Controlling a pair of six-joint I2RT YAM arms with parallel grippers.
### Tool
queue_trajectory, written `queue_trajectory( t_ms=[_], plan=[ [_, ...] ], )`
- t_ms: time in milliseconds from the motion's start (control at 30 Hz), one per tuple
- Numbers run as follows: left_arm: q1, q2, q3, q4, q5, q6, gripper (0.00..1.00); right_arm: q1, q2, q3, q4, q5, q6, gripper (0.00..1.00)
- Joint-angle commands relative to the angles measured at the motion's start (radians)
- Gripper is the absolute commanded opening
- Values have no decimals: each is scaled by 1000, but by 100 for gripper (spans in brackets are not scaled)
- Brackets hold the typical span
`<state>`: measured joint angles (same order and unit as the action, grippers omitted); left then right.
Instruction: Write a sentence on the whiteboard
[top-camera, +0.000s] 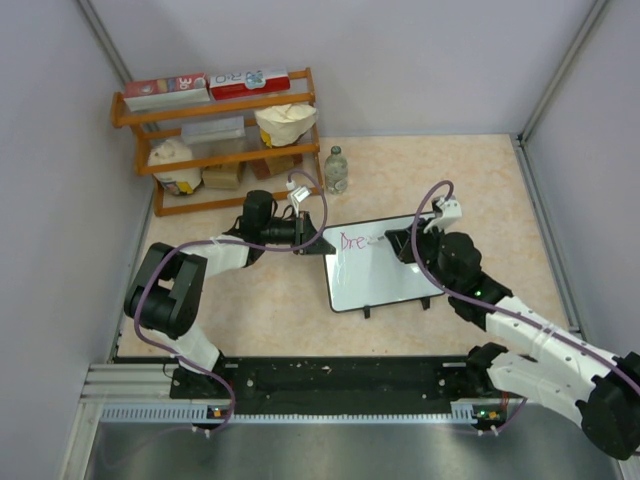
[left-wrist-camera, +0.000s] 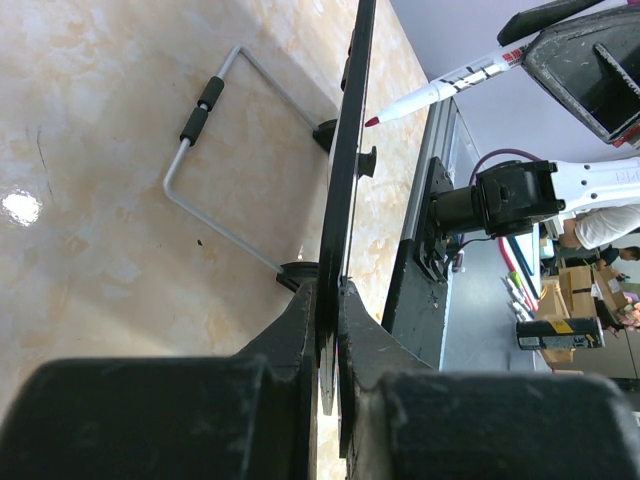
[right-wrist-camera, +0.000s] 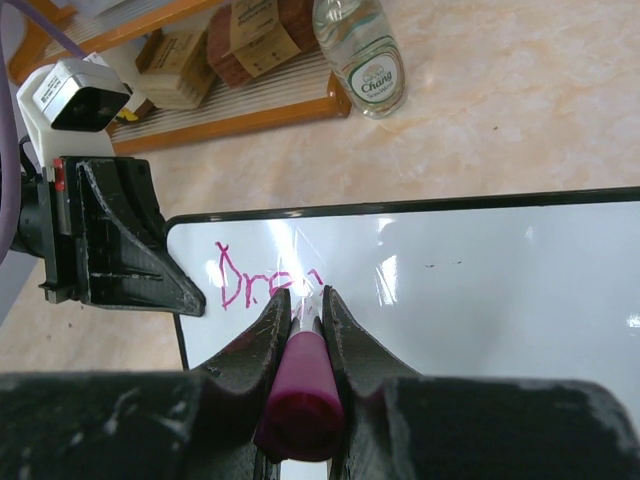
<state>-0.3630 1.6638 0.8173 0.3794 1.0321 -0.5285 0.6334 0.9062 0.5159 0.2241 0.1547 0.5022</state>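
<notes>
The whiteboard lies mid-table, tilted on its feet. Pink letters reading "Dre", the start of the sentence, sit at its upper left; in the right wrist view the sentence runs up to the marker tip. My left gripper is shut on the board's left edge, and its jaws pinch the black frame. My right gripper is shut on a pink-capped marker, with the tip on the board just right of the letters. The marker also shows in the left wrist view.
A wooden shelf with boxes and bags stands at the back left. A clear water bottle stands just behind the board's left corner. The board's wire stand rests on the table. Walls close three sides.
</notes>
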Motion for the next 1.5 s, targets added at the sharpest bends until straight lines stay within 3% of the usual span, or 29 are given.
queue_trajectory(
  t_ms=[0,667,1467],
  plan=[
    [-5,-13,22,-28,-63,42,0,-6,-21,-8,11,0,1,0],
    [-5,-10,23,-28,-63,42,0,-8,-35,19,41,72,13,0],
    [-5,-15,23,-30,-64,44,0,-6,45,35,26,-9,10,0]
  ],
)
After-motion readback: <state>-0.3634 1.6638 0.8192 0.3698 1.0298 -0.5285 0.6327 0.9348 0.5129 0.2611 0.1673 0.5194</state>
